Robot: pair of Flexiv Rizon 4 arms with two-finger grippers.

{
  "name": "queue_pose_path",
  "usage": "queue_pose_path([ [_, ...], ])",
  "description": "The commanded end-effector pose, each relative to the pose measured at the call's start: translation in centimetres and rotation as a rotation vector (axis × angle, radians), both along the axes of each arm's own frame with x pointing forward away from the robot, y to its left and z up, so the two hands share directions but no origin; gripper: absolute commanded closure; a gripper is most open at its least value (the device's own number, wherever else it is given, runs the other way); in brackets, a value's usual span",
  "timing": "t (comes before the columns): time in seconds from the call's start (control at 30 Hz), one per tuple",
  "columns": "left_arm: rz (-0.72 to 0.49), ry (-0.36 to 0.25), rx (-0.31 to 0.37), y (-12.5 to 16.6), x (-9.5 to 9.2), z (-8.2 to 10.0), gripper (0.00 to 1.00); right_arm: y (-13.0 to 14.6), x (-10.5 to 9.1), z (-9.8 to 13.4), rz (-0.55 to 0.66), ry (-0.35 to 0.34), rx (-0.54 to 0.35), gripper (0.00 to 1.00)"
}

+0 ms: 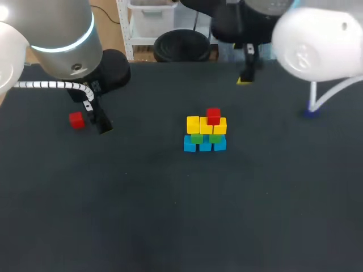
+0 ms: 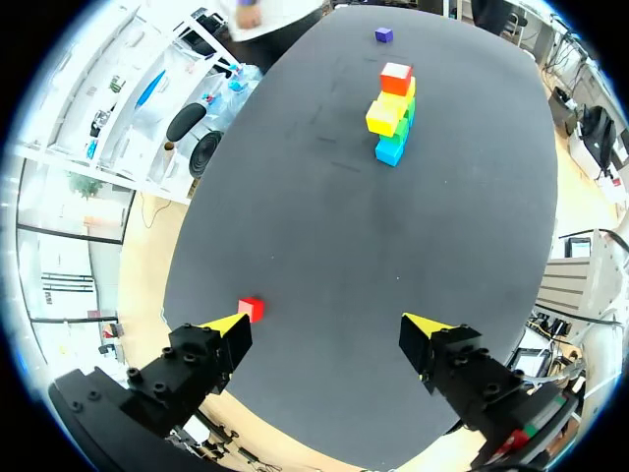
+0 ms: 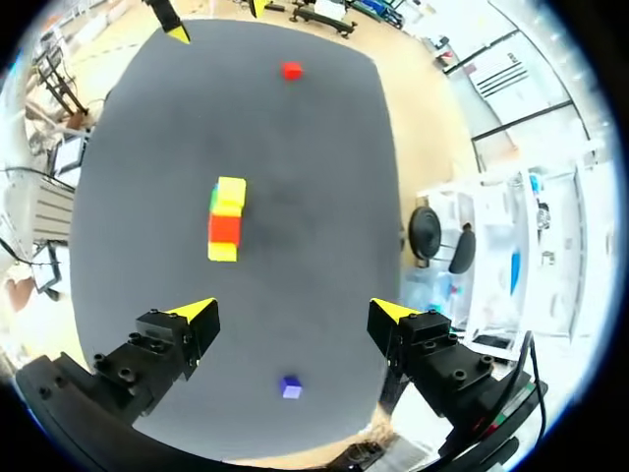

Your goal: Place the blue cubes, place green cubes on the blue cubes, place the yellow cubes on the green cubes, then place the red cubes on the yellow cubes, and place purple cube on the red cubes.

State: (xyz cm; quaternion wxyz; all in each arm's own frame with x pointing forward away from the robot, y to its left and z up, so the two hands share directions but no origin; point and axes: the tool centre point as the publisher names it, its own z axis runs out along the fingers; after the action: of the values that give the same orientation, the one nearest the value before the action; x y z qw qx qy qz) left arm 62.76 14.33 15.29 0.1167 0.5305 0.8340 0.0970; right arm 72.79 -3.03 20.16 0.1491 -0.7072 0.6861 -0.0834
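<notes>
Left arm (image 1: 59, 42) reaching in at upper left of the frame, left gripper (image 2: 334, 324) apart, loose red cube (image 1: 76, 120) just beside it, right gripper (image 3: 295, 310) apart at upper middle, cube stack (image 1: 205, 131) in the middle, 1 red on top

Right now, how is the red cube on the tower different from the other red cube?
The red cube on the tower sits high, on the yellow cubes; the loose red cube lies on the table. The tower one touches other cubes; the loose one touches none. The loose one is beside the left gripper; the tower one is far from it. Both are red, look the same size, and nothing holds them.
</notes>
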Motion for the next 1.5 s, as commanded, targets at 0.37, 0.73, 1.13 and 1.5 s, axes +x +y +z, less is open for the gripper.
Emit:
queue_pose_path([
  [0.37,-0.003,0.001,-0.002,0.1,0.0,0.0,0.00,-4.7,0.4,1.6,-0.074,-0.262,0.054,0.00],
  [0.73,-0.003,0.001,-0.002,0.1,0.0,0.0,0.00,-5.6,0.5,1.3,-0.102,-0.258,0.050,0.00],
  [1.13,0.079,-0.006,0.012,2.3,1.4,0.9,0.00,-5.6,0.5,1.3,-0.102,-0.258,0.050,0.00],
  [1.5,0.038,0.200,-0.034,4.0,1.5,-1.0,0.00,-5.6,0.5,1.3,-0.102,-0.258,0.050,0.00],
])
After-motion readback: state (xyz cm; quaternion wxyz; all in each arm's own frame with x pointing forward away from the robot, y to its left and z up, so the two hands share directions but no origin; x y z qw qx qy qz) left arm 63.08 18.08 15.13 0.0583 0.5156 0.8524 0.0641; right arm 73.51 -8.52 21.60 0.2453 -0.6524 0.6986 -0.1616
